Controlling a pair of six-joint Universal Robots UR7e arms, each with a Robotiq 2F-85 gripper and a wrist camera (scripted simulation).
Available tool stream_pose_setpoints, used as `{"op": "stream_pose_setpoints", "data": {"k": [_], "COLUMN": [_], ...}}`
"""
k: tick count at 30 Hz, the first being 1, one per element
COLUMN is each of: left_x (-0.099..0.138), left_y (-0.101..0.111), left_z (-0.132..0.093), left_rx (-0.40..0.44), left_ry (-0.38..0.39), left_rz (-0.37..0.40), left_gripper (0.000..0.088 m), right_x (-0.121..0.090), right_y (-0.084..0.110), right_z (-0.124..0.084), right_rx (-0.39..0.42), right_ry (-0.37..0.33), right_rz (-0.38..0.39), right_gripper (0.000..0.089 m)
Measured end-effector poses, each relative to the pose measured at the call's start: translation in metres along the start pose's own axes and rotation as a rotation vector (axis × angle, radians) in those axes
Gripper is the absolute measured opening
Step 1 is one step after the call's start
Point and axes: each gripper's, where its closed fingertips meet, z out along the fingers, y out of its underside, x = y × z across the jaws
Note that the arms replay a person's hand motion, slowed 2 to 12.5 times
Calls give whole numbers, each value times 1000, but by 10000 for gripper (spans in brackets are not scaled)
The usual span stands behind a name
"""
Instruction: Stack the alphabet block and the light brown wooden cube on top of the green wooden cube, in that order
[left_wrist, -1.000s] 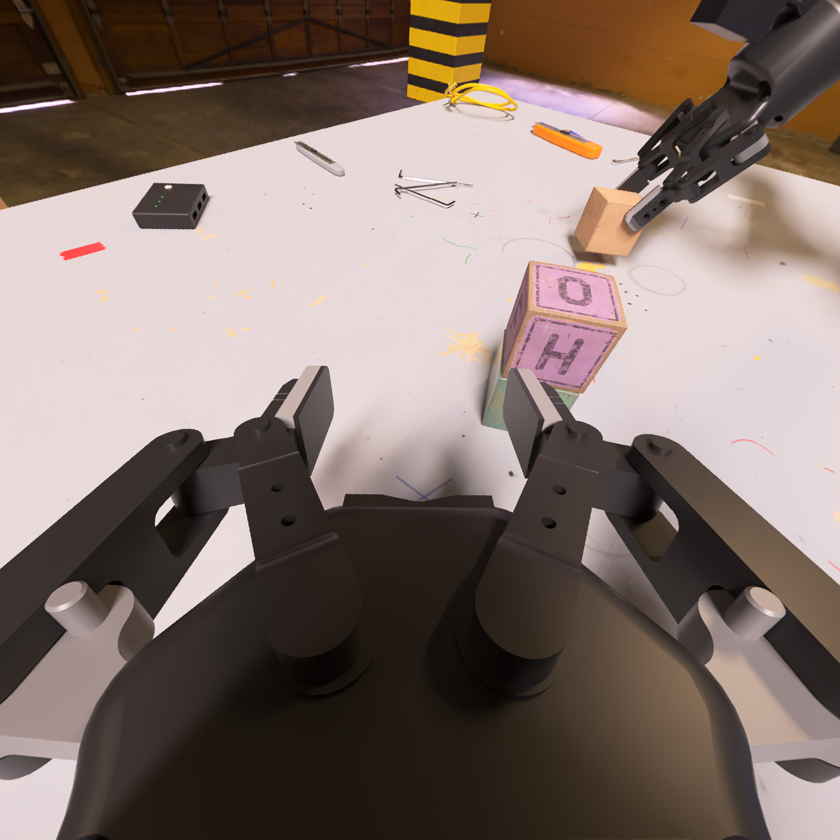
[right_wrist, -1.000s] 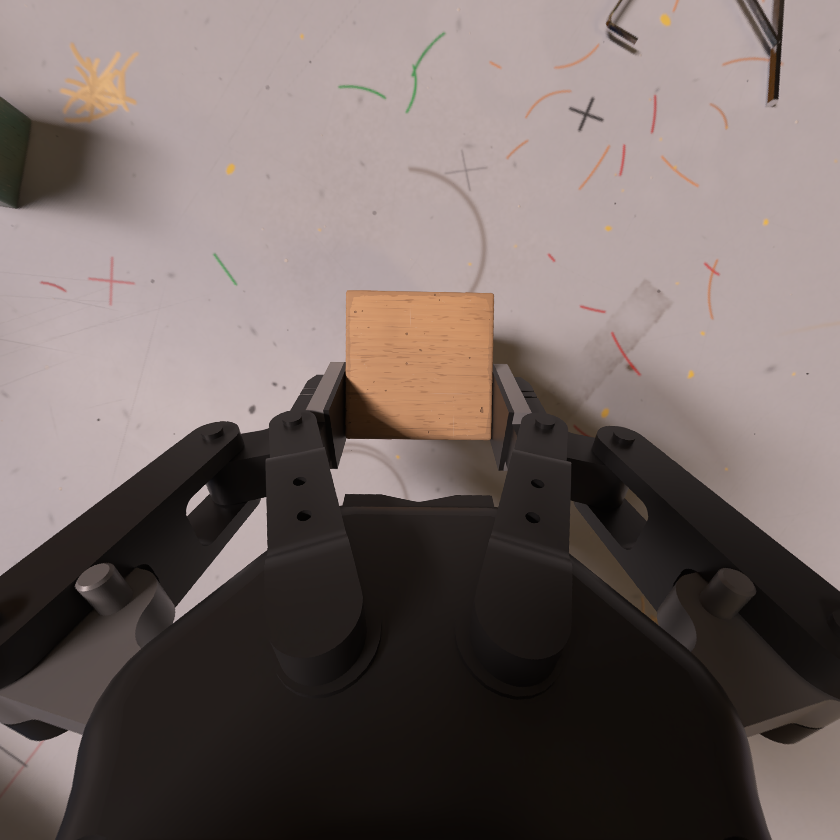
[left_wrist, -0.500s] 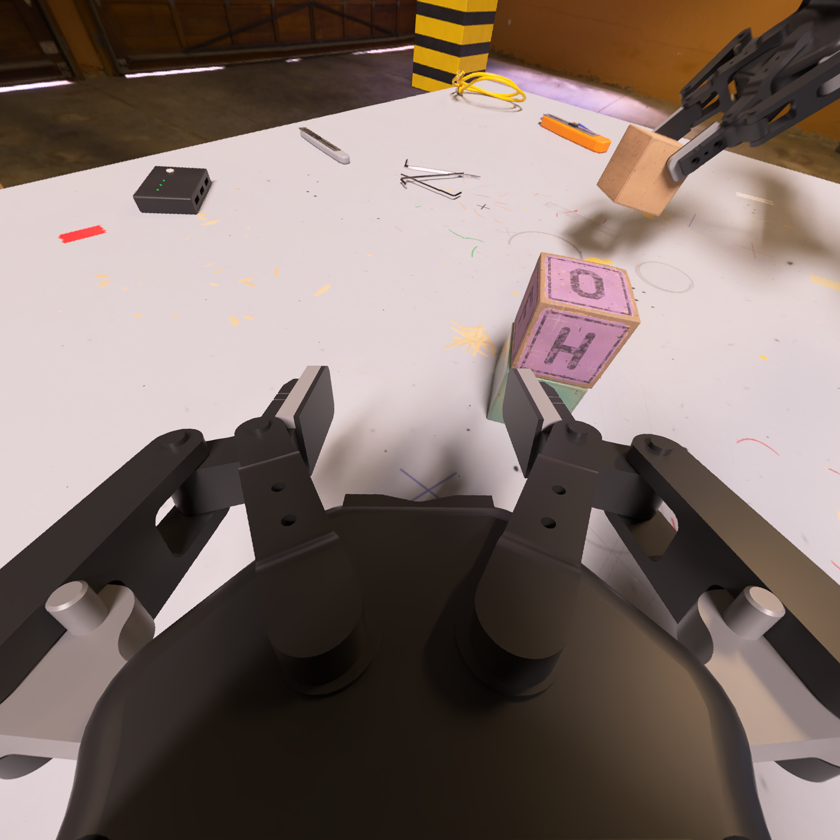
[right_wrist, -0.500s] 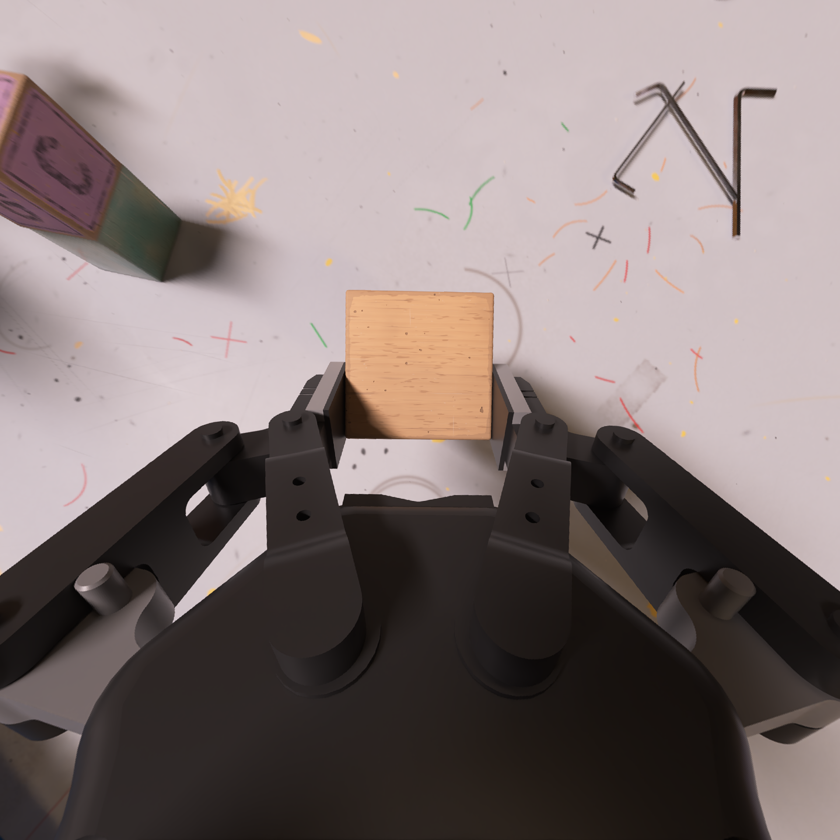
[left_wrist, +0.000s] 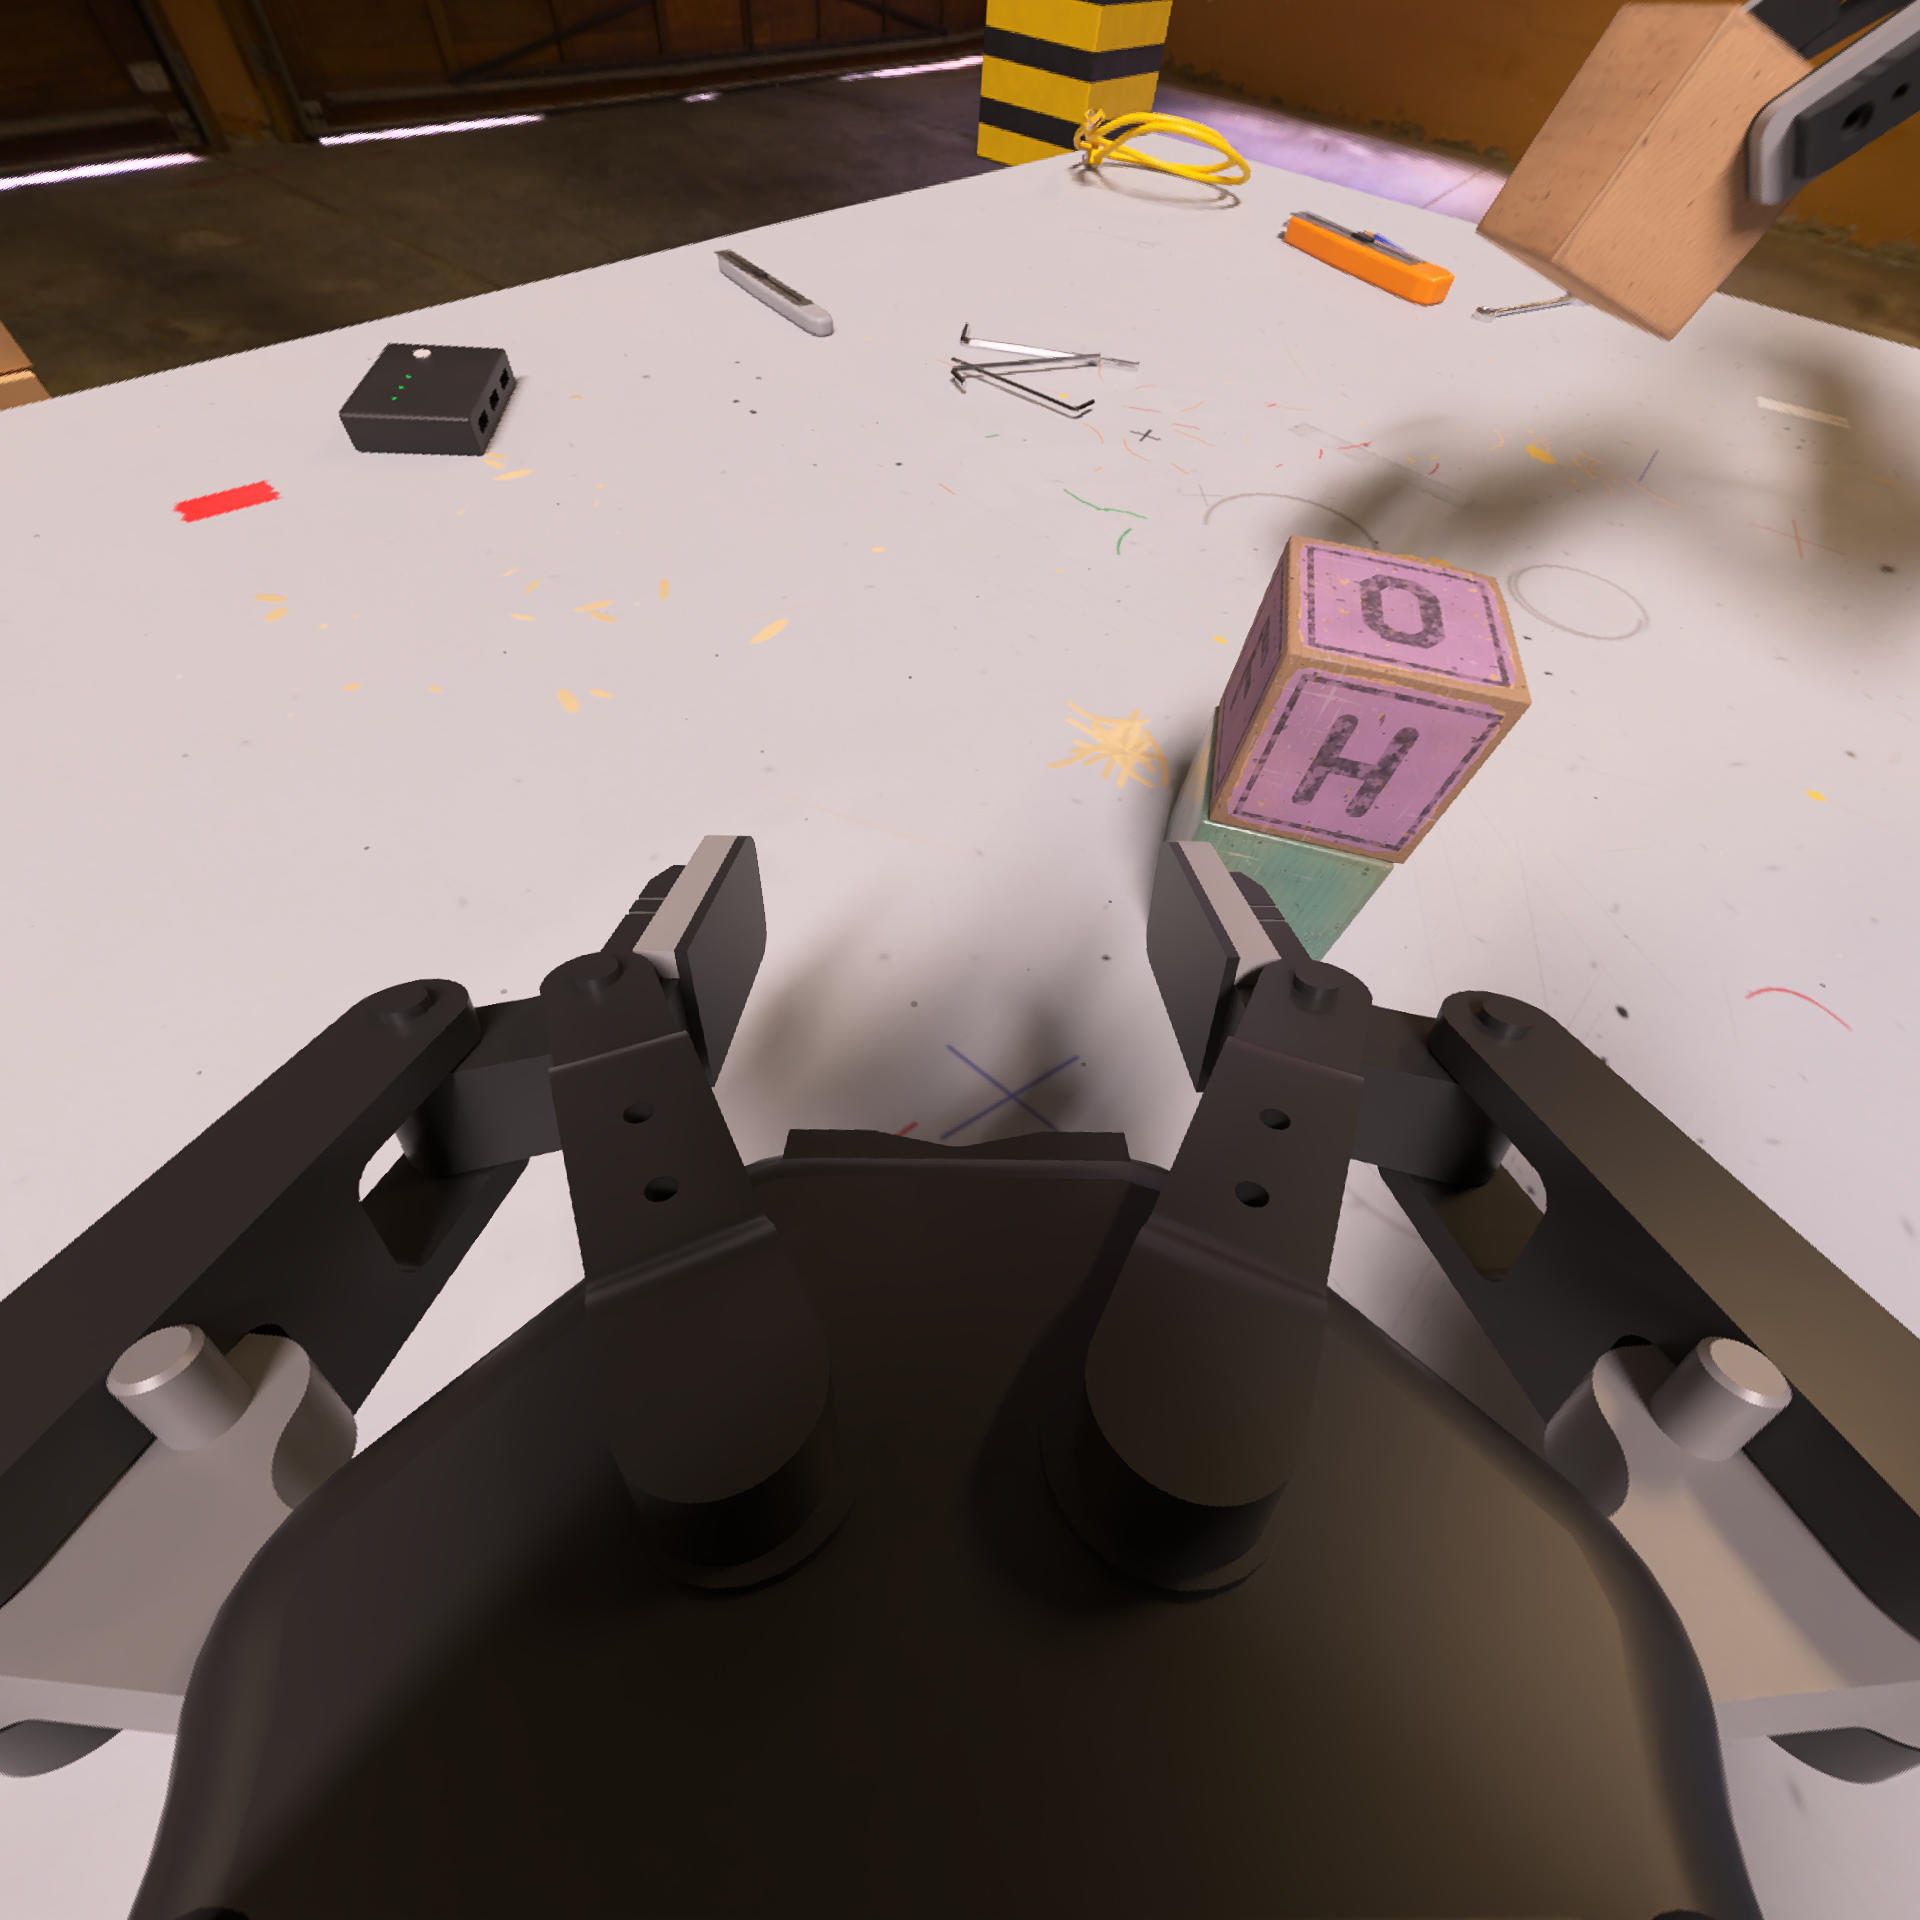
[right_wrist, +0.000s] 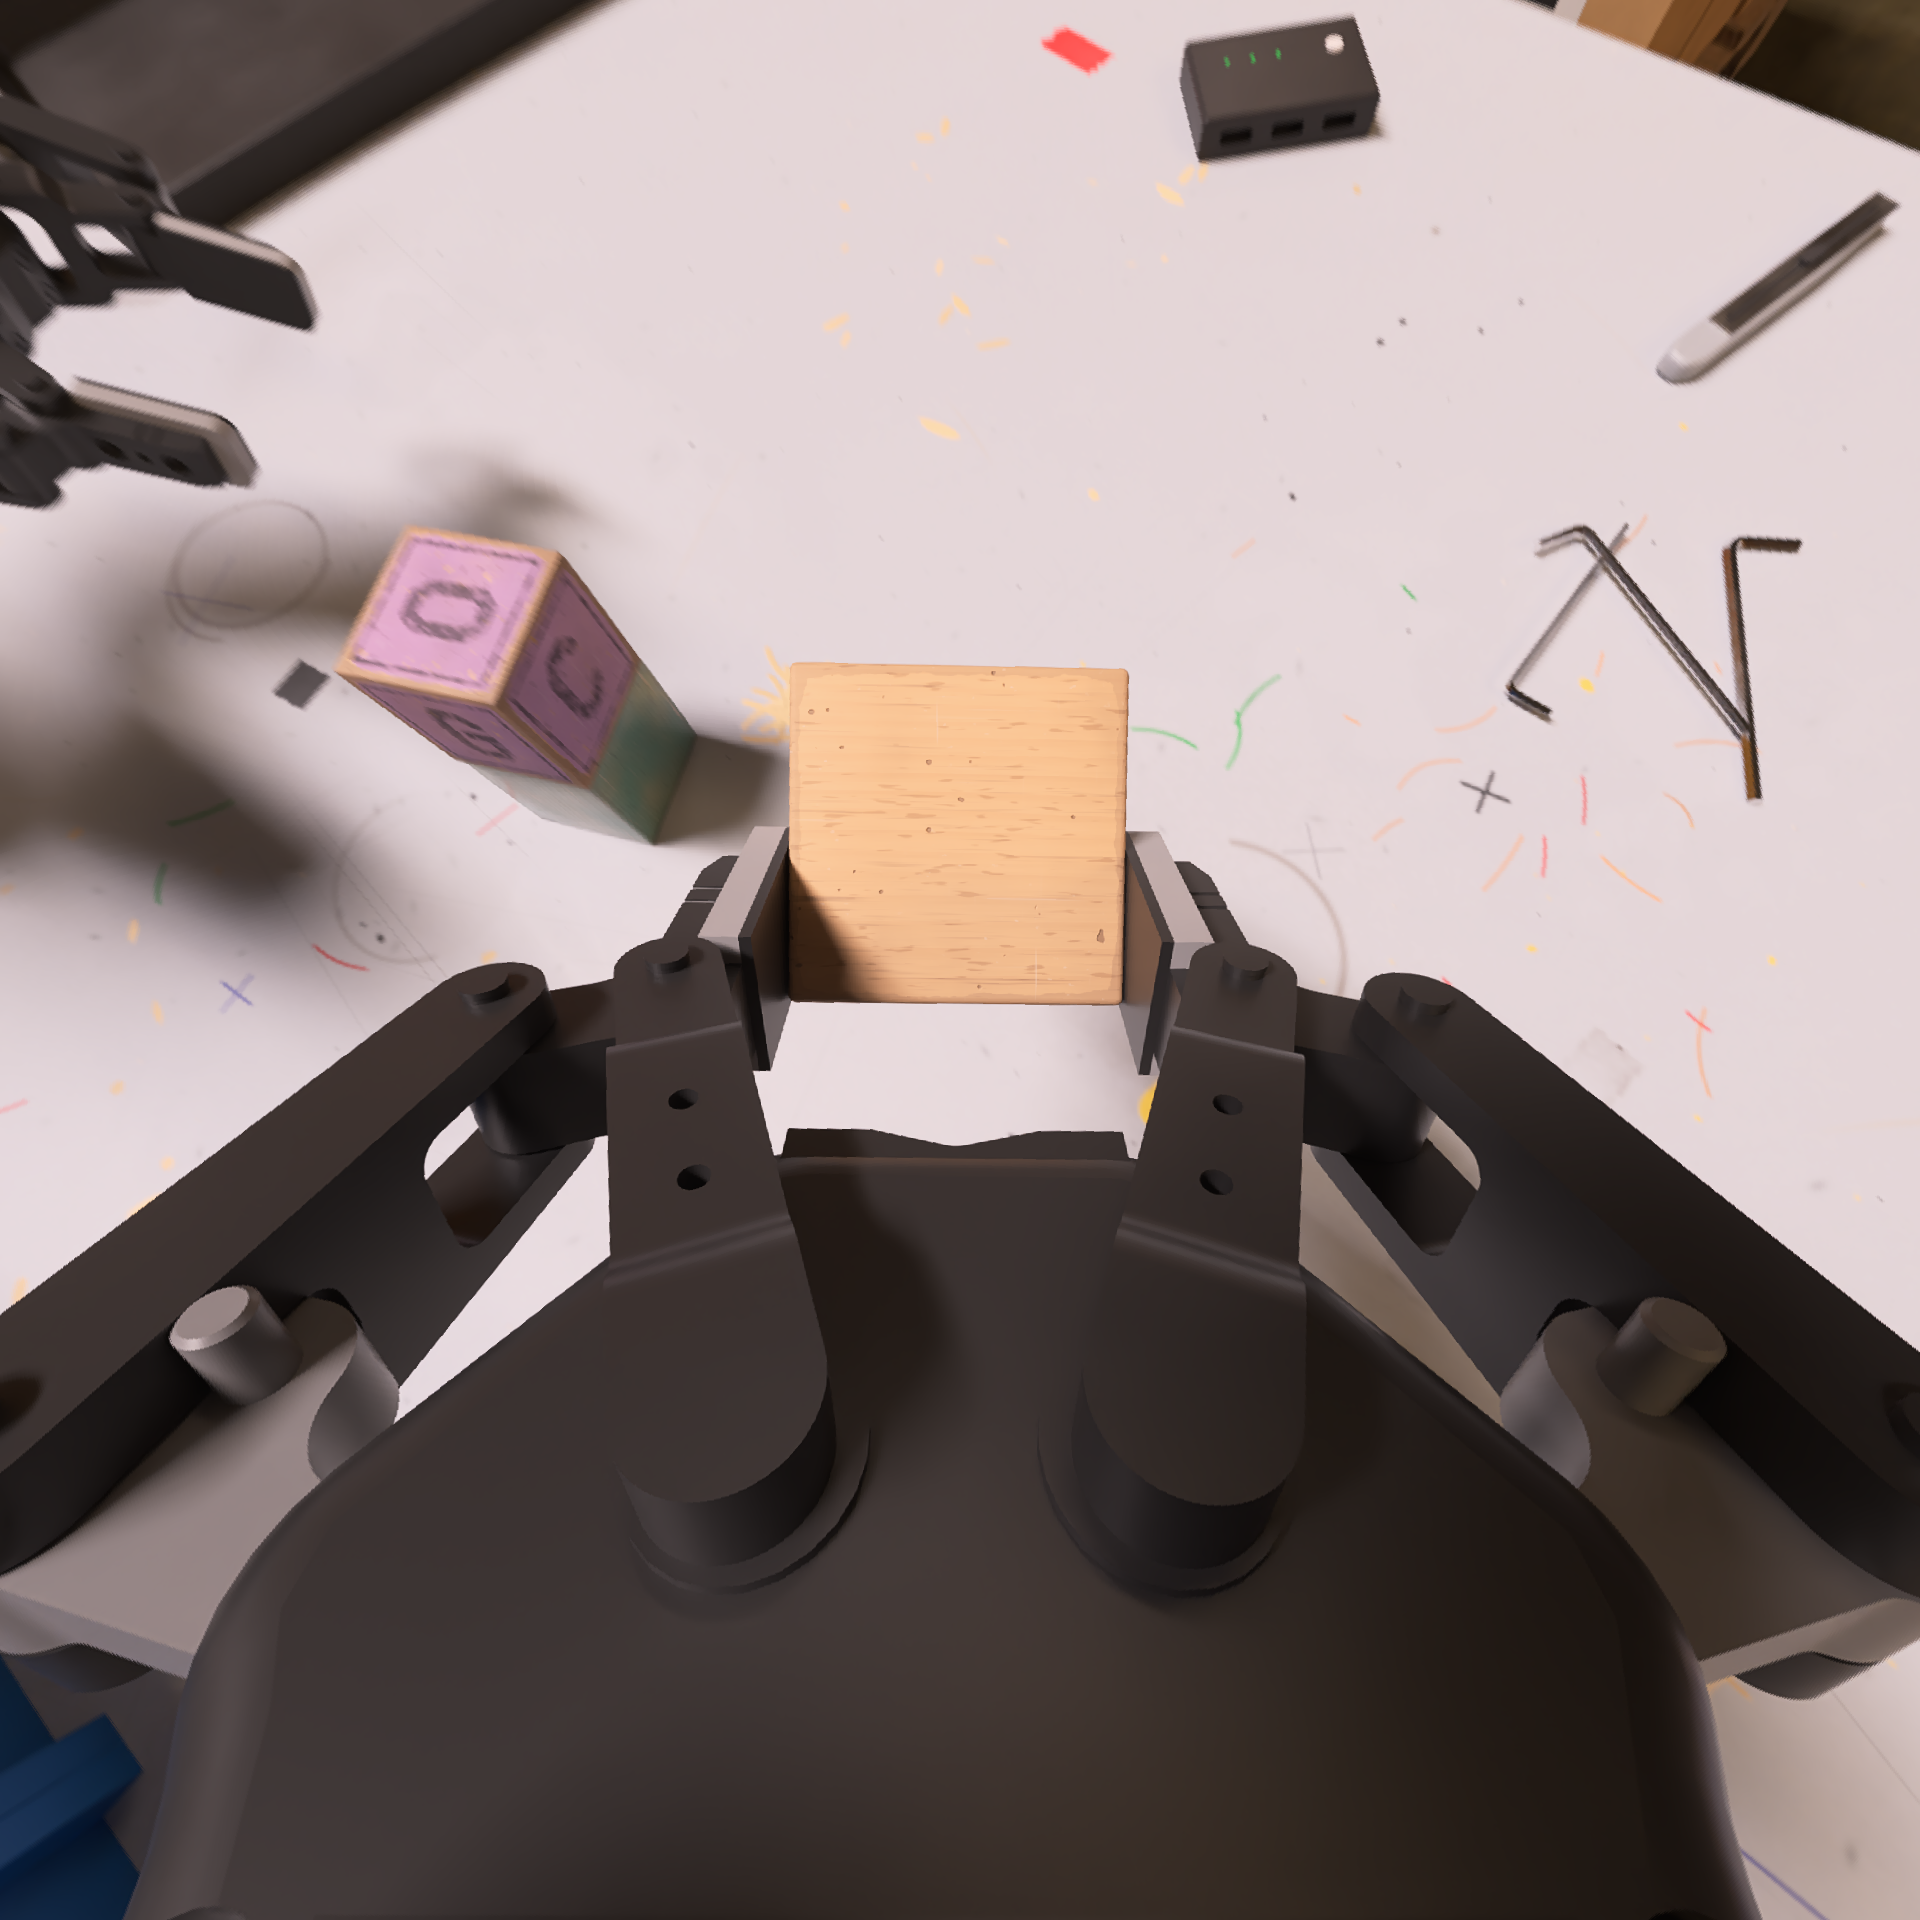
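Light brown wooden cube (right_wrist: 956, 831): raw matt grain. Pink-faced wooden alphabet block (left_wrist: 1361, 696): worn paint. Green wooden cube (left_wrist: 1299, 883): matt stain. White tabletop (left_wrist: 727, 727): smooth, scuffed.

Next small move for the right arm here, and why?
Probably carry the light brown wooden cube, clamped in the right gripper, sideways until it is above the alphabet block. That block already sits on the green wooden cube, its top is bare, and the left gripper is open and apart from the stack.
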Motion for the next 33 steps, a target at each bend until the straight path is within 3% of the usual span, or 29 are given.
{"op": "stream_pose_setpoints", "data": {"k": [12,33], "left_x": [-5,-14], "left_y": [5,8], "left_z": [1,4], "left_rx": [-4,10], "left_ry": [-19,-40], "left_rz": [5,-21], "left_gripper": [655,633], "right_x": [-63,-127], "right_y": [-40,-54], "right_z": [9,48], "right_rx": [108,-14], "right_ry": [-79,-74], "right_rz": [23,44], "right_gripper": [514,514]}}
